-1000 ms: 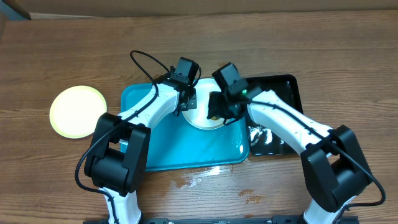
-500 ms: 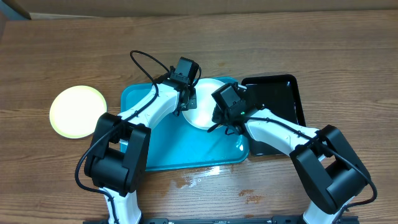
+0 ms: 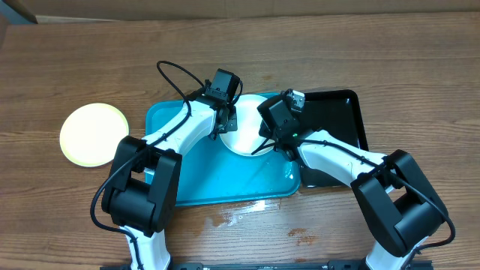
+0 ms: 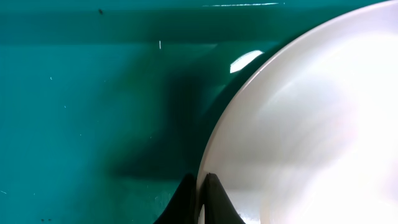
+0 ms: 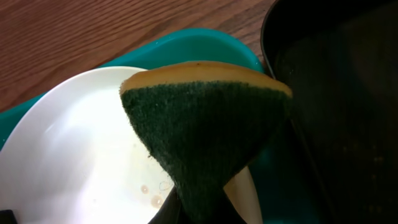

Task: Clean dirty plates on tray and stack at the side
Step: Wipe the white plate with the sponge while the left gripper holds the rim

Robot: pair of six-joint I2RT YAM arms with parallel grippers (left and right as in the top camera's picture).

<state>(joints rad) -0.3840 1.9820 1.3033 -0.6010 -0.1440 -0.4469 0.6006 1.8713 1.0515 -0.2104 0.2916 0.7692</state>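
A white plate (image 3: 246, 129) is sitting at the far right end of the turquoise tray (image 3: 199, 176), its right edge close to the tray's rim. I am pinching the plate's left rim with the left gripper (image 4: 202, 186), both fingers clamped thin on the edge. I judge this is to steady the plate so it is not sliding while it is being scrubbed. I cannot tell whether the plate is lying flat or tipped up a little.

I am holding a sponge (image 5: 205, 130) in the right gripper (image 5: 200, 210), with the fingers squeezing its lower end. The dark green scouring side is facing the camera and the yellow foam is showing along the top. The sponge is hanging over the plate's right half, just beside the glossy black tray (image 5: 336, 93). A few faint droplets or specks are showing on the plate near the sponge, so I judge wiping is not finished.

A yellow-green plate (image 3: 94, 135) is lying alone on the wooden table (image 3: 75, 60), left of the tray and apart from it, where I take the stack to be forming. Wet patches (image 3: 240, 215) are glistening on the table just in front of the tray.
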